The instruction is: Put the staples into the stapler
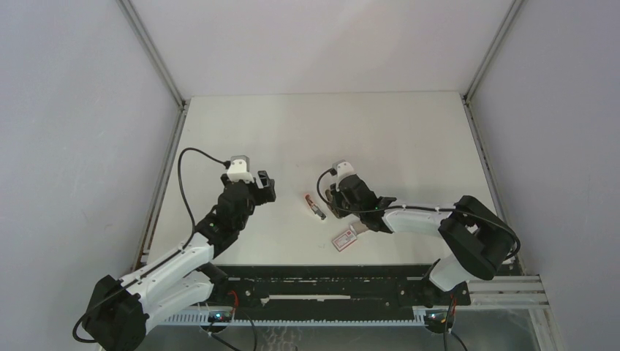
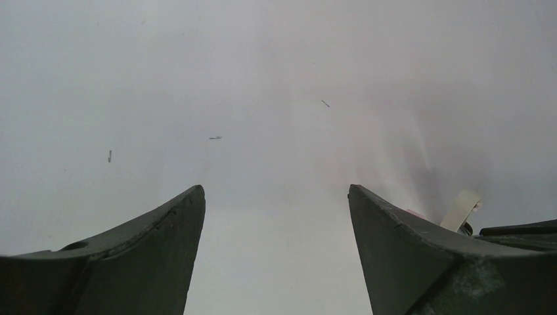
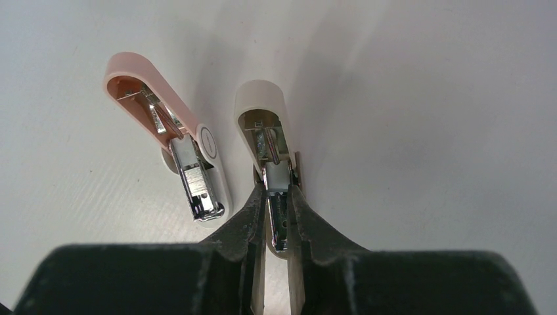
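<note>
Two mini staplers lie side by side with their lids flipped open. The cream stapler (image 3: 261,108) has its silver metal channel between the fingers of my right gripper (image 3: 277,190), which is shut on it. The pink stapler (image 3: 148,82) lies to its left, untouched, with a ridged silvery block of staples (image 3: 196,178) in its channel. In the top view my right gripper (image 1: 327,203) covers the cream stapler, and the pink stapler (image 1: 314,207) shows beside it. My left gripper (image 1: 262,189) (image 2: 276,190) is open and empty, left of the staplers. A pale staple tray is in view.
A white box with a red label (image 1: 345,238) lies near my right forearm, toward the front edge. A few loose staples (image 2: 215,138) lie on the white table ahead of the left gripper. Grey walls enclose the table on both sides.
</note>
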